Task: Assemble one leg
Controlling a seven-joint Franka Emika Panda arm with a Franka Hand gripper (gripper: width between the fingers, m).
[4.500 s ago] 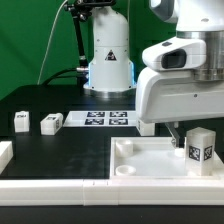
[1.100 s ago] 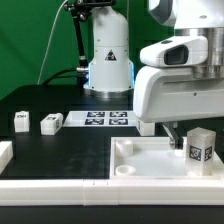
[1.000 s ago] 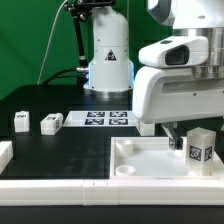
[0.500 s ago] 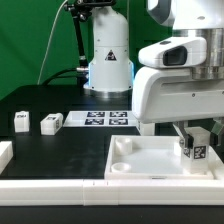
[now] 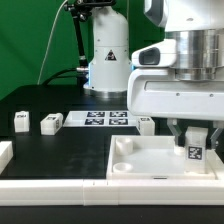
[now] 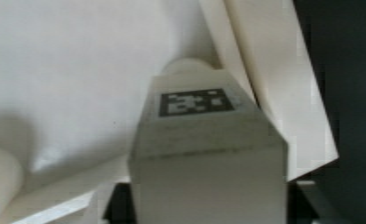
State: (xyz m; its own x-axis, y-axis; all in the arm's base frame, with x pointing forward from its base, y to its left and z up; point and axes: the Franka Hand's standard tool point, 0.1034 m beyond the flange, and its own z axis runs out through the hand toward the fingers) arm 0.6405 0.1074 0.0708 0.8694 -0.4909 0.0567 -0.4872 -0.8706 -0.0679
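A white leg [image 5: 197, 152] with a marker tag stands upright in the large white tabletop [image 5: 148, 166], near its corner at the exterior view's right. My gripper [image 5: 197, 146] hangs straight over it, one finger on each side, shut on the leg. In the wrist view the leg [image 6: 201, 135] fills the gap between the dark fingers [image 6: 121, 203], tag facing the camera, with the tabletop [image 6: 73, 80] under it. Two more legs [image 5: 20, 121] [image 5: 51, 123] lie at the exterior view's left, and a third [image 5: 146, 124] lies behind the tabletop.
The marker board [image 5: 105, 119] lies flat at the back middle of the black table. A white fence [image 5: 60, 190] runs along the front edge, and a white block [image 5: 4, 153] sits at the left edge. The robot base [image 5: 108, 60] stands behind.
My gripper has moved slightly toward the exterior view's left, staying over the standing leg. Its fingers now enclose the leg.
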